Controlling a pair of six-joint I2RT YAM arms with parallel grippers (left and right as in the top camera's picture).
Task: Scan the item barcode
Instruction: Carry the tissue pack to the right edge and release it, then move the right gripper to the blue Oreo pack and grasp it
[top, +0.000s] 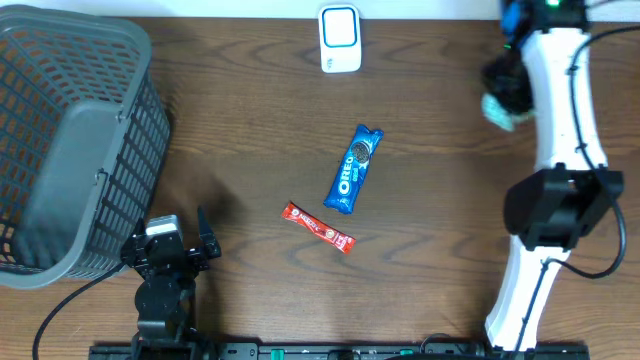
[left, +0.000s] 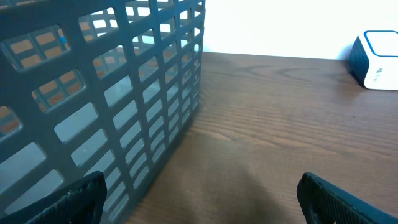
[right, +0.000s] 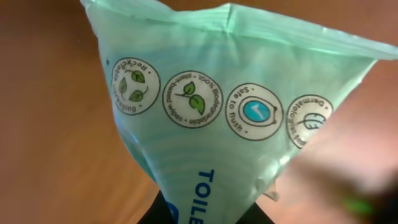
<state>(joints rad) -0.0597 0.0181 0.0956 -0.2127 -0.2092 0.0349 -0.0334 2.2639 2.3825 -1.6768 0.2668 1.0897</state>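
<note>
A brown wooden counter (top: 260, 130) filled the scene, with a pale wall beyond its far edge in the left wrist view.

The right end effector (top: 510, 80) was closed tight on a green packet (right: 230, 93), pinching it at one narrow end so that the rest fanned out in front of the wrist camera. The face on show carried 4 round printed emblems and part of a blue word; no barcode could be seen on that face. The packet hung well to the right of the scanner (top: 340, 38), a small white and blue unit at the far edge of the counter.

The left end effector (left: 200, 198) stood wide open and held nothing, far to the left of the scanner and nearer the robot, just beside a grey basket (top: 140, 150).

An Oreo pack (top: 354, 168) and a red bar (top: 319, 227) lay on the counter on the robot's side of the scanner, untouched.

The step in hand looked like the carry: the item was gripped and most likely already presented. The next move would probably call for carrying the packet off to the right, away from the scanner, and letting it go.
</note>
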